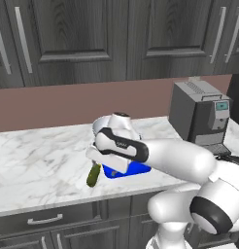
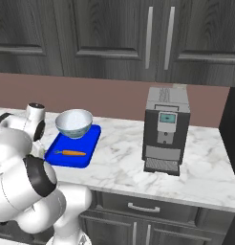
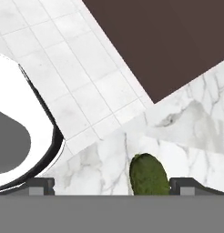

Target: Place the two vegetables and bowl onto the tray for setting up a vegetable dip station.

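So the bright blue tray (image 2: 89, 143) is sitting on the white marble counter (image 2: 124, 162) with the pale blue bowl (image 2: 74, 123) parked at its far end and the little orange carrot (image 2: 69, 153) lying flat on it nearer the front edge, green tip pointing toward the robot's side. The stubby dark green cucumber (image 1: 93, 175) is off the tray, lying on the counter just beside the tray's left edge, close to the front lip of the countertop. The gripper (image 3: 112, 184) is right over it with its jaws spread wide and nothing in them (in the hand view the two dark fingertips (image 3: 41, 184) sit well apart at the bottom and the cucumber's rounded end pokes up between them). Can't tell from here whether the tips are actually touching the cucumber. Off to the right, well apart from the tray, there's a grey coffee machine (image 2: 165, 136) against the brownish backsplash, with dark wood cabinets (image 2: 138, 33) above.
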